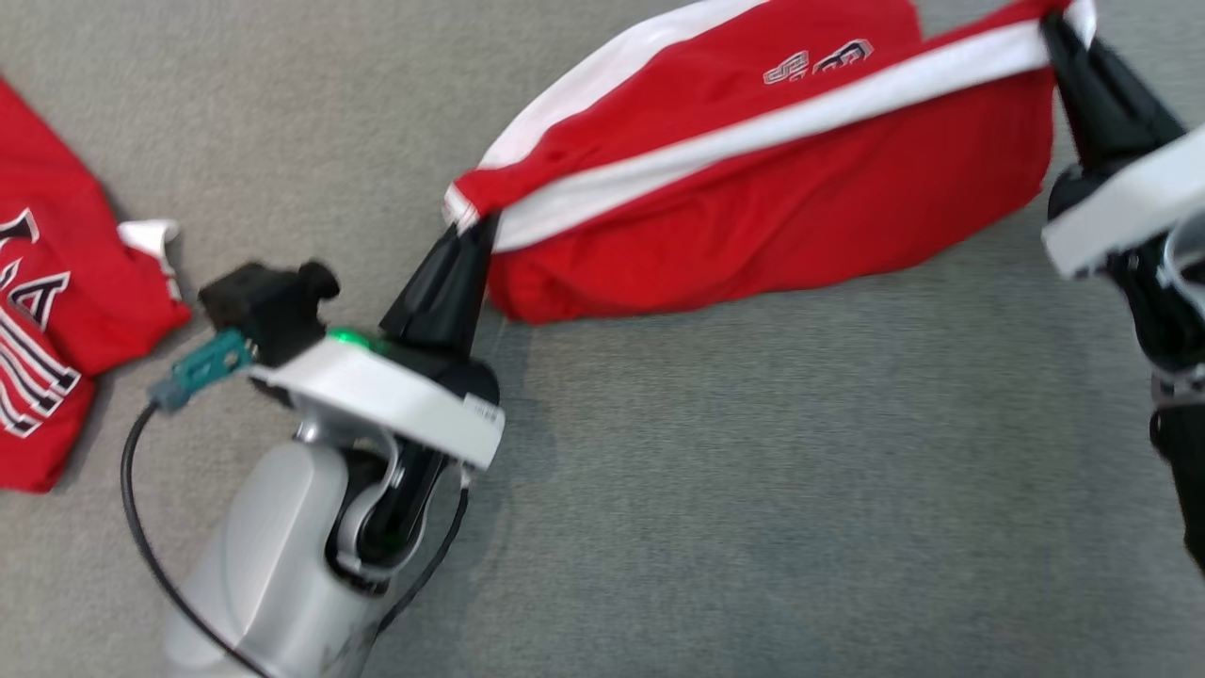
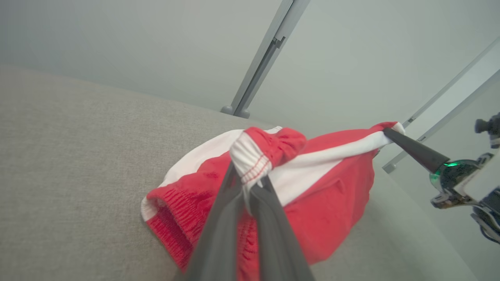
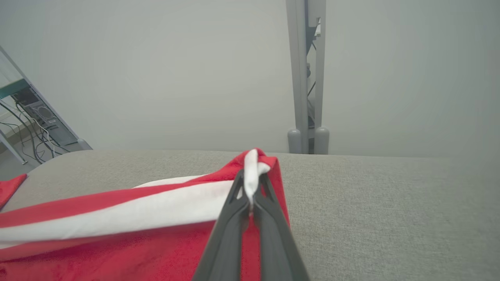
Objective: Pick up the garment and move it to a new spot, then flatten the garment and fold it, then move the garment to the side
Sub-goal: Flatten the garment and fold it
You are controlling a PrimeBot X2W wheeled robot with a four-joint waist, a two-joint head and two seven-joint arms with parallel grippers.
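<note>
Left gripper [image 1: 470, 228] and right gripper [image 1: 1056, 30] each clenched on garment [image 1: 781, 198] ends; right arm [image 1: 1120, 202] cut off; logo [image 1: 817, 62] blurred.

A grey woven cloth surface [image 1: 753, 490] spreads wide, evenly lit, with soft shadows; behind it stands a plain pale grey wall [image 3: 156, 58]. A grey metal post [image 3: 306, 78] rises against that wall on two rounded feet [image 3: 295, 141]; at the right wrist view's far left, a computer tower [image 3: 43, 117] sits beyond the surface's edge.
</note>
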